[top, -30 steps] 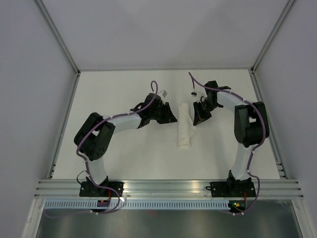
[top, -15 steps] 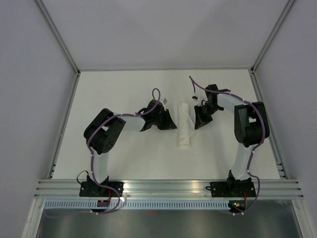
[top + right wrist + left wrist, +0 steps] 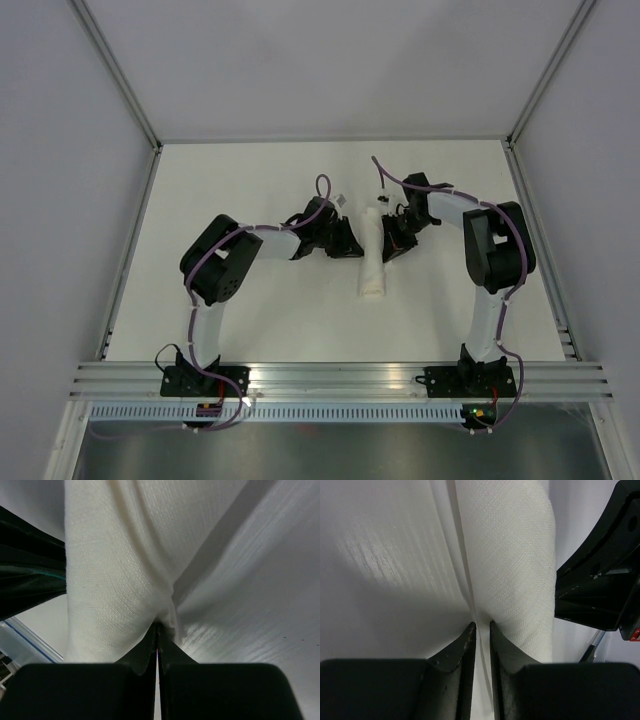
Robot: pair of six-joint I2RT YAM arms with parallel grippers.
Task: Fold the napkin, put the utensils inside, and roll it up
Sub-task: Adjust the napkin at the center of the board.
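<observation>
My left arm [image 3: 215,268] and right arm [image 3: 500,245] show white links, bulky black joints, purple cables [image 3: 385,172] looped alongside, black bolted bases [image 3: 205,382], and matte-black tapered pincer fingers [image 3: 455,655].

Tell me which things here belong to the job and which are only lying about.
Job: napkin, rolled up; left gripper; right gripper. The utensils are not visible.
Only around: purple cables; table; aluminium rail.

Your left arm [image 3: 262,240] bent at its elbow on the left, forearm stretched rightward and low. The left gripper [image 3: 350,246] had its fingers drawn nearly together, a thin slit between. Your right arm [image 3: 497,245] folded at the right, forearm pointing left. The right gripper [image 3: 390,244] faced the other closely, fingertips pressed together.
</observation>
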